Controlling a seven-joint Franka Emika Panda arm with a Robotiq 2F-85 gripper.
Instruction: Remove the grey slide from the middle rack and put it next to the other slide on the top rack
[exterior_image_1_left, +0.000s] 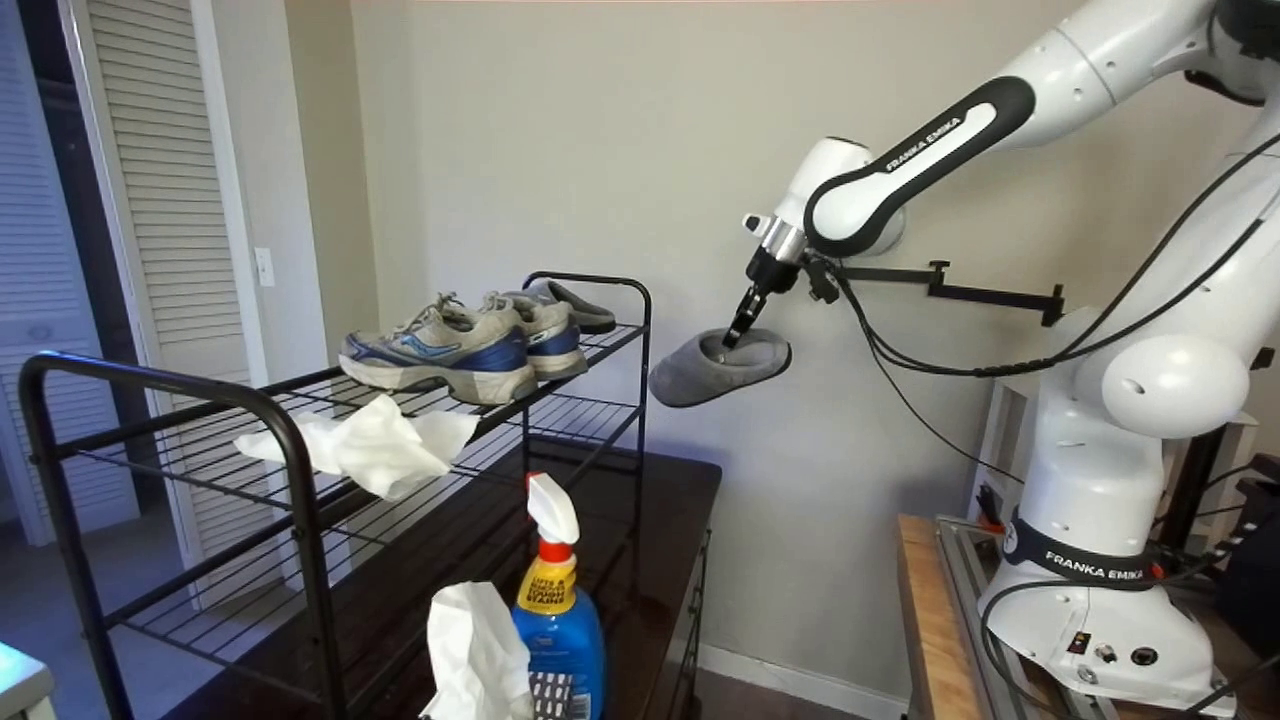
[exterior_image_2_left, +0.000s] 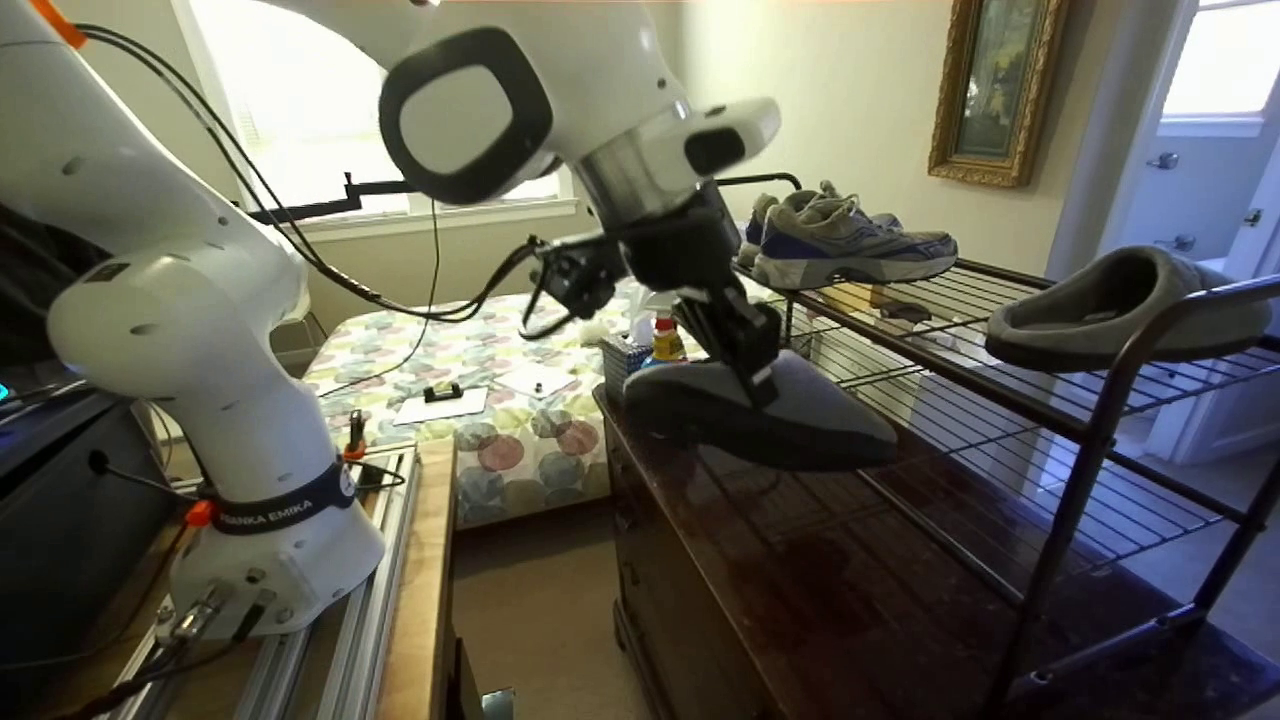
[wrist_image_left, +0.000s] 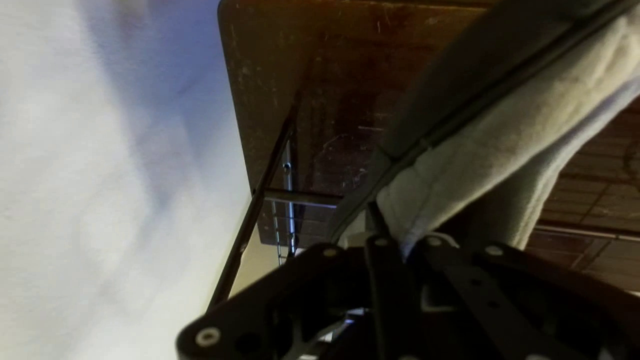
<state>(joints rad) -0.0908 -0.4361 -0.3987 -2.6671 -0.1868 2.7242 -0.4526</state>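
Observation:
A grey slide (exterior_image_1_left: 700, 378) hangs in the air off the rack's end, shut in my gripper (exterior_image_1_left: 738, 335). In an exterior view, the held slide (exterior_image_2_left: 820, 425) is tilted, with the gripper (exterior_image_2_left: 760, 385) pinching its side wall. In the wrist view the slide (wrist_image_left: 465, 155) fills the right part, and the dark fingers (wrist_image_left: 402, 242) close on its edge. The other grey slide (exterior_image_2_left: 1120, 310) rests on the top rack (exterior_image_2_left: 930, 365) at its end; it shows partly behind the sneakers in an exterior view (exterior_image_1_left: 585, 310). The middle rack (exterior_image_2_left: 1110, 520) lies below.
Two sneakers (exterior_image_1_left: 450, 350) stand on the top rack beside the resting slide. White tissue (exterior_image_1_left: 385, 445) lies nearer the rack's opposite end. A blue spray bottle (exterior_image_1_left: 560, 630) stands by the rack on the dark dresser (exterior_image_2_left: 800, 580). The rack's raised end bar (exterior_image_2_left: 1120, 400) borders the resting slide.

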